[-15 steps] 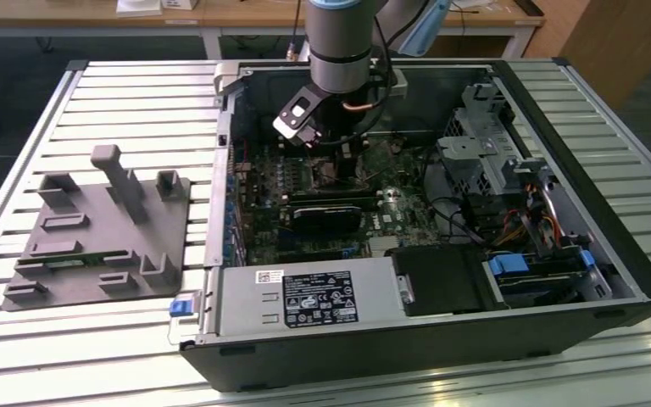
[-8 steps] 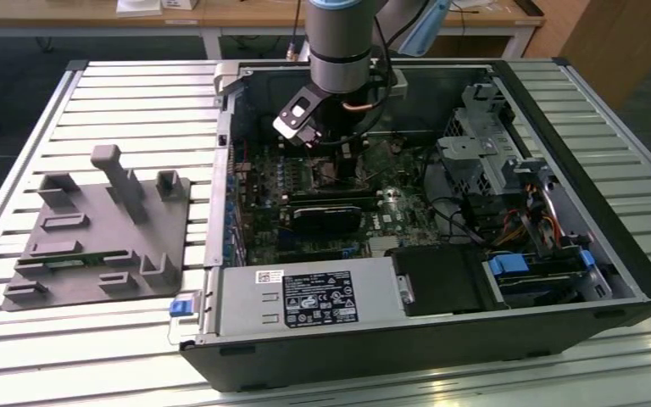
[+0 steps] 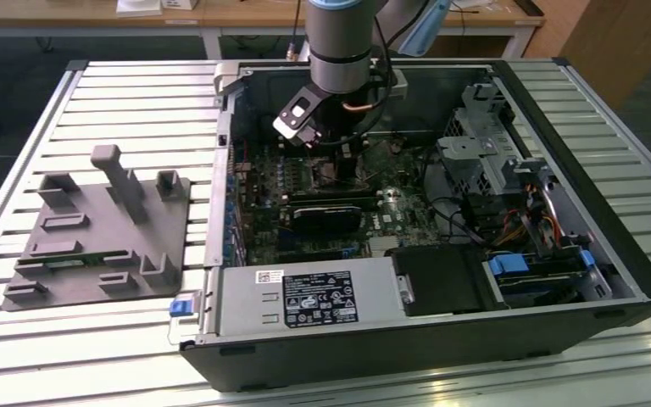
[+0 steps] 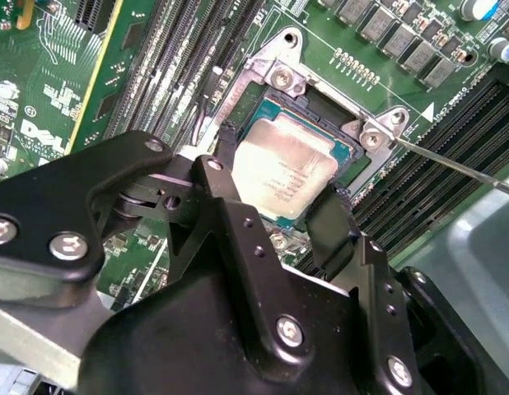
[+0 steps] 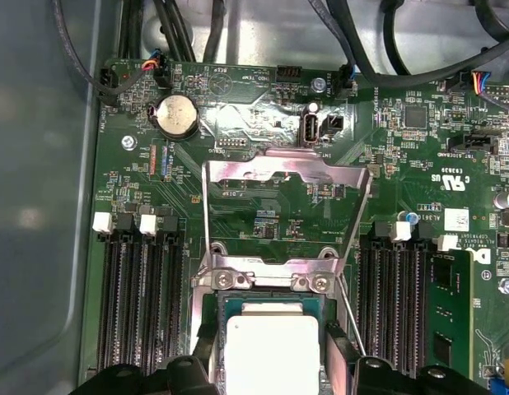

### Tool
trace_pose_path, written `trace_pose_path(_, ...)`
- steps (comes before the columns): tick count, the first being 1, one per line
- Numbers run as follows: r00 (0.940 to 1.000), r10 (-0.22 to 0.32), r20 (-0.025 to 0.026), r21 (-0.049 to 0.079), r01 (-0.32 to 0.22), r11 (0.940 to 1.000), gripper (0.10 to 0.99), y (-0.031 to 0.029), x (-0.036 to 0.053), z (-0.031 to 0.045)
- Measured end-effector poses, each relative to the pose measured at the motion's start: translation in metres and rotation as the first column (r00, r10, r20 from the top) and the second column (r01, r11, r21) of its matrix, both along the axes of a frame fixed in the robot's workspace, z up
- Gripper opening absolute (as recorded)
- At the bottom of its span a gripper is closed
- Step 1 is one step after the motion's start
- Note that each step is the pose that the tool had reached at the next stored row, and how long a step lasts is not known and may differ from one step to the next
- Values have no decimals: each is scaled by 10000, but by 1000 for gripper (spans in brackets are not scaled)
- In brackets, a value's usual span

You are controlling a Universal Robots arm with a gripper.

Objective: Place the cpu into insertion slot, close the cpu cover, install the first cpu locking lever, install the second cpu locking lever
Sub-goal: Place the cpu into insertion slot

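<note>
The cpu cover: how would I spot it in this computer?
Find the green motherboard in the open black computer case. Between its long black memory slots sits the square silver-topped cpu. Hinged beside it, the thin silver metal cpu cover is swung open, the only piece with a window.

The room right over the insertion slot (image 5: 212,309) is taken by the gripper (image 4: 283,177), which hangs just above the cpu (image 5: 273,350). Beyond the slot the cpu cover (image 5: 238,169) is swung open, a raised frame on that side, and a thin locking lever (image 4: 452,160) juts out beside it. Long memory slots (image 5: 139,304) flank the socket. In the exterior view a black expansion card (image 3: 325,216) lies near the arm, a drive cage (image 3: 473,153) crowds the exterior view's right, and the computer case (image 3: 597,186) is open on top
</note>
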State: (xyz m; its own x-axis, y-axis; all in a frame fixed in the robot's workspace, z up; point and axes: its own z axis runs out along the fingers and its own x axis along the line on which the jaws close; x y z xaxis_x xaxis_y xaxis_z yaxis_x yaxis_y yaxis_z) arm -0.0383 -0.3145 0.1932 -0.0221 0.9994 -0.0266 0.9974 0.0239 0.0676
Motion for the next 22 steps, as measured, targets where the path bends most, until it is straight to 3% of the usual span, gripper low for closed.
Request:
trace_pose_path(7, 10000, -1, 0, 1, 1, 10000, 616, 46, 0, -7)
trace_pose_path(22, 10000, 0, -1, 10, 0, 10000, 600, 14, 0, 20)
